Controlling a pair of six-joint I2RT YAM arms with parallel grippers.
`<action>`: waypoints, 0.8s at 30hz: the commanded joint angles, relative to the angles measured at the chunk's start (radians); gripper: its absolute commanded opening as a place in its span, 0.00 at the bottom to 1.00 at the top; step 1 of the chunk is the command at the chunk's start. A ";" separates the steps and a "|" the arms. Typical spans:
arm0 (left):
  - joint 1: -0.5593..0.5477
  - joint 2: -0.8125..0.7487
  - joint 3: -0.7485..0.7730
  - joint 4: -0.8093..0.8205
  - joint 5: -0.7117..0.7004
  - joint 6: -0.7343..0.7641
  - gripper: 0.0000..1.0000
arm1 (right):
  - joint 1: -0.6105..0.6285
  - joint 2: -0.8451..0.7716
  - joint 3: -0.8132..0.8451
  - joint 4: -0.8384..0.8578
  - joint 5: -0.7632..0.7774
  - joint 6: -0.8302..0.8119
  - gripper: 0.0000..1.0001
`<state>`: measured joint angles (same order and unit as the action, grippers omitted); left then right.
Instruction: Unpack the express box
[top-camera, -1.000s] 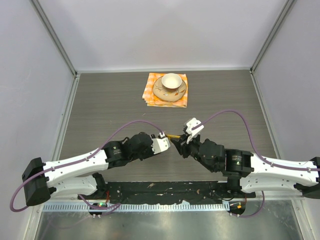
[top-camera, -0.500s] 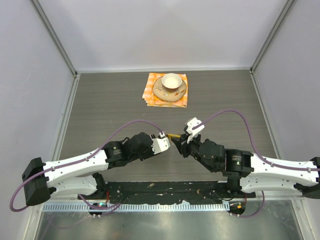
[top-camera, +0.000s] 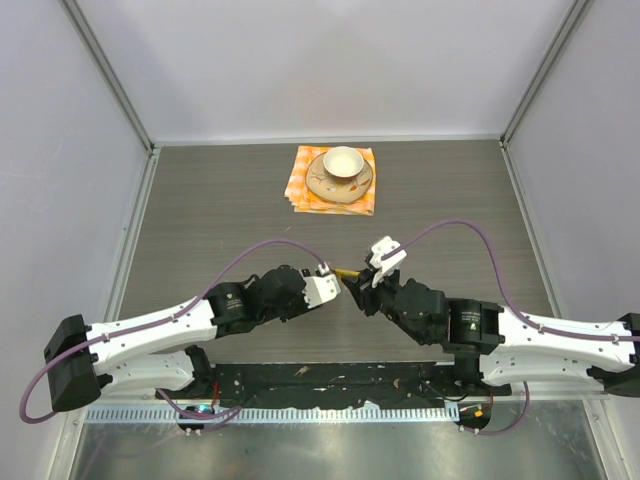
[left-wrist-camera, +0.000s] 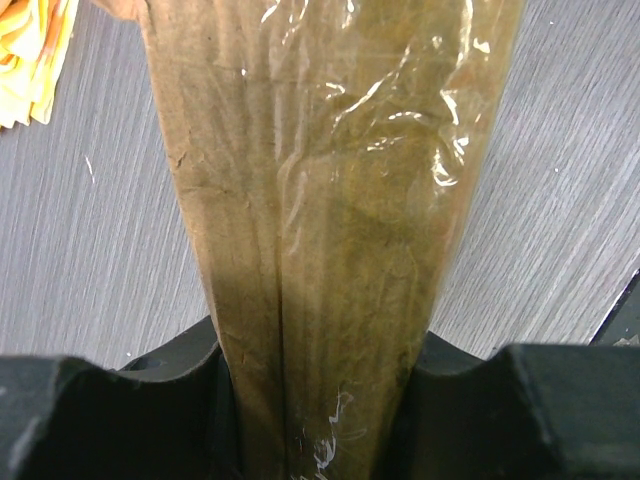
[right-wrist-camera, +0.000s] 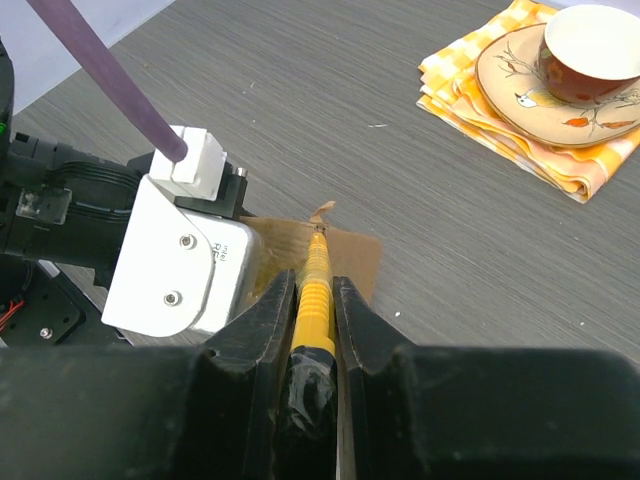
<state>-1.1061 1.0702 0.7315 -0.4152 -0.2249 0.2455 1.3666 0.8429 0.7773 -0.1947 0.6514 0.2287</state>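
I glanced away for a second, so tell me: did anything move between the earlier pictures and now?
Hardly. The right arm crept slightly leftward at its elbow. Otherwise unchanged: the left gripper stays shut on the express box, the right gripper on the yellow cutter at the box's edge, the cup and saucer on the cloth.

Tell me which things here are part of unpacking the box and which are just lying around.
In the job: express box, clamped in the left gripper; yellow tool, clamped in the right gripper, tip at the box.
Lying about: cup on saucer on orange checkered cloth, far side.
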 joint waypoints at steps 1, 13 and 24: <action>-0.005 -0.029 0.045 0.058 -0.005 -0.012 0.00 | -0.001 0.008 -0.006 0.034 0.017 0.024 0.01; -0.006 -0.024 0.052 0.065 -0.016 -0.020 0.00 | -0.003 0.057 0.005 0.021 0.005 0.035 0.01; -0.005 -0.023 0.029 0.111 -0.133 -0.028 0.00 | -0.001 0.160 0.022 -0.087 0.036 0.224 0.01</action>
<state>-1.1061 1.0721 0.7300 -0.4816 -0.3054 0.2337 1.3640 0.9787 0.7956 -0.1837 0.6910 0.3328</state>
